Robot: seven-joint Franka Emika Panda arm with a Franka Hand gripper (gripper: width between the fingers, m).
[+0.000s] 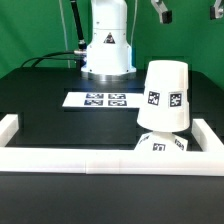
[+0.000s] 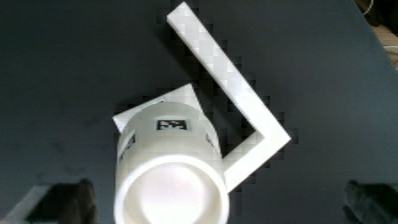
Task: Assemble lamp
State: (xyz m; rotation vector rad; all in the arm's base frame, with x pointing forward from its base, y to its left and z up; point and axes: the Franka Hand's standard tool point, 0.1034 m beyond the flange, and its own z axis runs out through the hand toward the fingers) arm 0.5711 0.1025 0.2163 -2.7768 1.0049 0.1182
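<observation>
Gripper [image 1: 160, 12] is up high over the lamp stack, toward the exterior view's right; only its tip is in frame there. Wrist view shows both fingertips [image 2: 59, 202] spread wide, nothing between them, so it's empty and well clear of the parts below. Under it, the lamp shade [image 1: 165, 96] sits narrow end up on the flat square base [image 2: 139, 112], near the front corner of the bench on the exterior view's right. Shade is stacked over the base [image 1: 160, 143], whose tagged angular part shows just below the shade's rim, tucked inside the white rail [image 1: 100, 160] that runs along the front edge and turns up both sides. In the wrist view the shade's closed top [image 2: 173, 187] looks oval and a tag [image 2: 173, 125] is visible lower on its wall. Marker board [image 1: 104, 99] lies flat mid-bench, in front of the robot base [image 1: 107, 48], well apart from the lamp stack.
</observation>
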